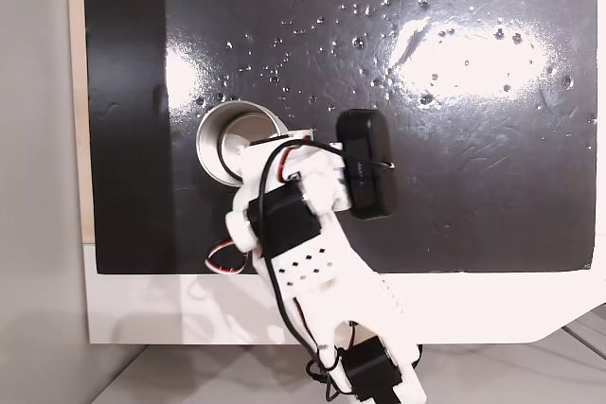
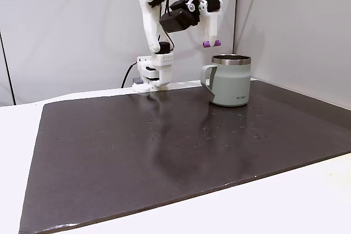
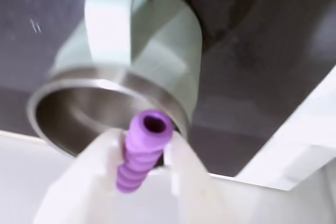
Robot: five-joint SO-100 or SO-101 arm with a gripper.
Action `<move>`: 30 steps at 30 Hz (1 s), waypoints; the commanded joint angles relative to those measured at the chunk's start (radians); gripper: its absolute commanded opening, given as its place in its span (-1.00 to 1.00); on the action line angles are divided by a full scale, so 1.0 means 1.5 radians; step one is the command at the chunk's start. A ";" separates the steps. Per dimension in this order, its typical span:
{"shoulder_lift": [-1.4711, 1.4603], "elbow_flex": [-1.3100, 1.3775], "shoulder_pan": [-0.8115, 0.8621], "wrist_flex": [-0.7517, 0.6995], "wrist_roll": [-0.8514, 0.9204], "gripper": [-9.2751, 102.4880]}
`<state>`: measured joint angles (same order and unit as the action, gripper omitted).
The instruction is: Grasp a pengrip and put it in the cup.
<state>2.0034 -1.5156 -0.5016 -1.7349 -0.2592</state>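
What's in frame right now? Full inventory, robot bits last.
pengrip: 1, light purple, ribbed, clamped between the claw fingers, above the cup and near its rim in the wrist view.
cup: 1, pale grey-green body with silver metal rim and a side handle, upright on the mat near the arm's base.
mat: 1, black, glossy with small specks, covering most of the table.
table: 1, white, showing around the mat's edges.
walls: pale grey panels behind and beside the table.
arm: 1, white with black motors and cables, base at the mat's far edge, bent over the cup.
claw: 1, white fingers, shut on the pengrip.
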 commanded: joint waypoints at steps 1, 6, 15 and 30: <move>0.016 0.003 -0.062 0.014 -0.004 -0.83; -0.012 0.003 -0.064 0.050 -0.012 -0.83; -0.044 0.003 -0.071 0.142 -0.020 -0.83; 0.018 -0.060 -0.079 0.167 -0.026 -0.05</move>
<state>1.9896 -1.6061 -0.6075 -1.4987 -0.2930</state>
